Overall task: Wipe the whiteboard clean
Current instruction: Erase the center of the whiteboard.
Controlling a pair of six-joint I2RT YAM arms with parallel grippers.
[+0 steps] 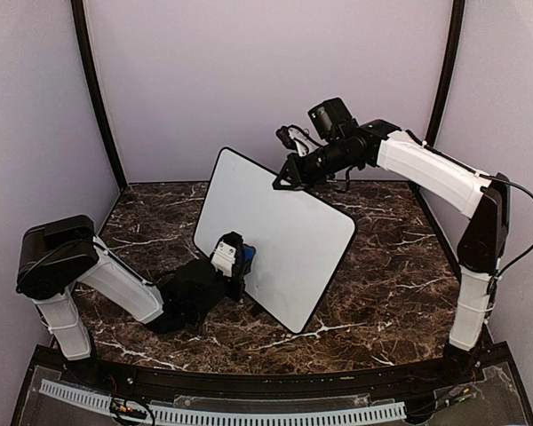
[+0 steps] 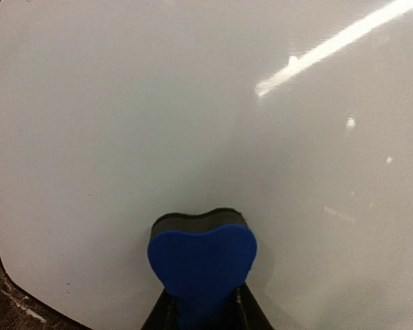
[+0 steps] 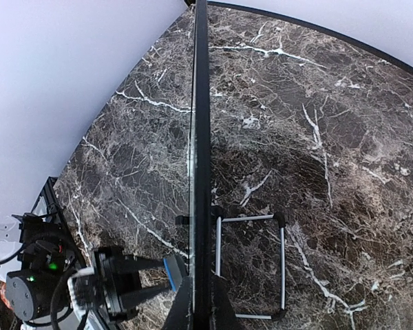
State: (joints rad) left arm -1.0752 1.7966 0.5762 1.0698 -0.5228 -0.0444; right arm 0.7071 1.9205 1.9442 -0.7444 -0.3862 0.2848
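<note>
On dark veined marble table (image 1: 391, 293): large white rectangular whiteboard (image 1: 275, 235) with thin black edge, held upright and tilted.
Upper edge pinched in closed right gripper (image 1: 289, 177); blue-backed dark foam eraser block (image 2: 201, 265) clamped in left gripper (image 2: 201, 313), pressed flat against lower left of plain white face.

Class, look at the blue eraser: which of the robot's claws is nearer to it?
Left. The left claw grips the blue eraser against the whiteboard; the right claw is clamped on the whiteboard's top edge, well above the eraser.
</note>
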